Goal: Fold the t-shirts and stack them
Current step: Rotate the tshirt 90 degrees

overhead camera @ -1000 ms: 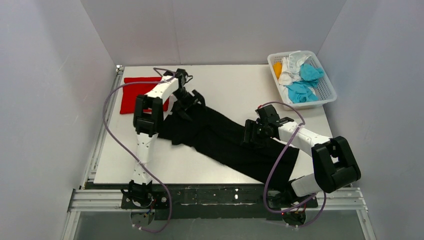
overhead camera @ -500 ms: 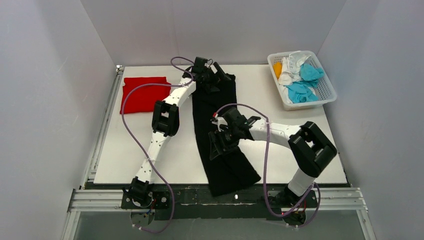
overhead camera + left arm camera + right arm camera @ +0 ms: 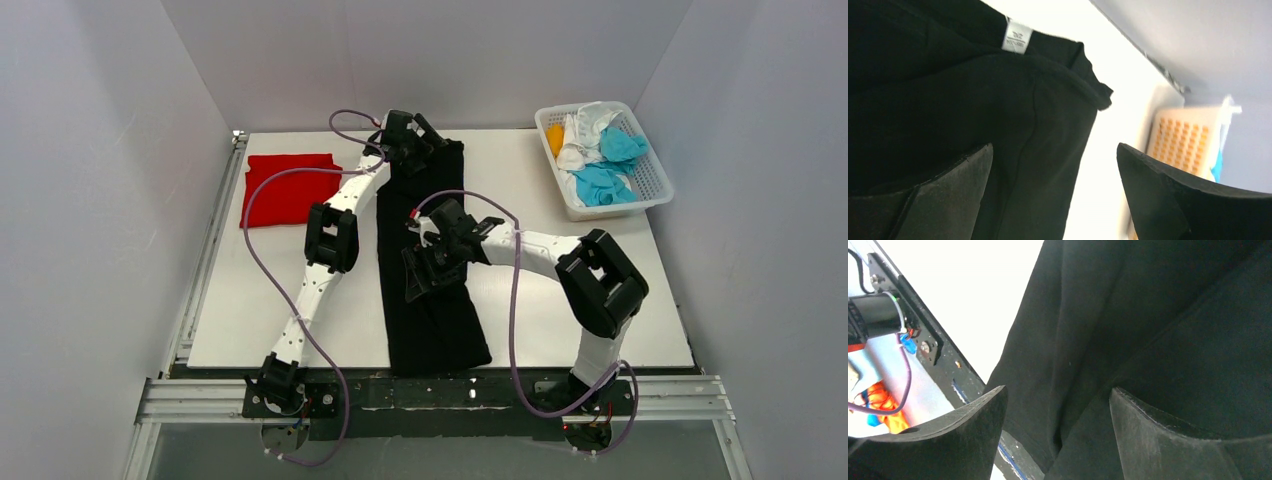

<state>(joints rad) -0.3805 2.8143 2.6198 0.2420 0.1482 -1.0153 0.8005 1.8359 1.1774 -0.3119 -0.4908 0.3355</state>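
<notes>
The left arm reaches far forward, the left pincer spread wide over the collar end of the black shirt. The right arm bends inward, the right pincer also spread and empty above the shirt's middle. A red shirt lies left of both pincers.

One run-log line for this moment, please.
black t-shirt: narrow strip, lengthwise mid-table | left claw: open over collar end | right claw: open over middle | red t-shirt: folded, far left
</notes>
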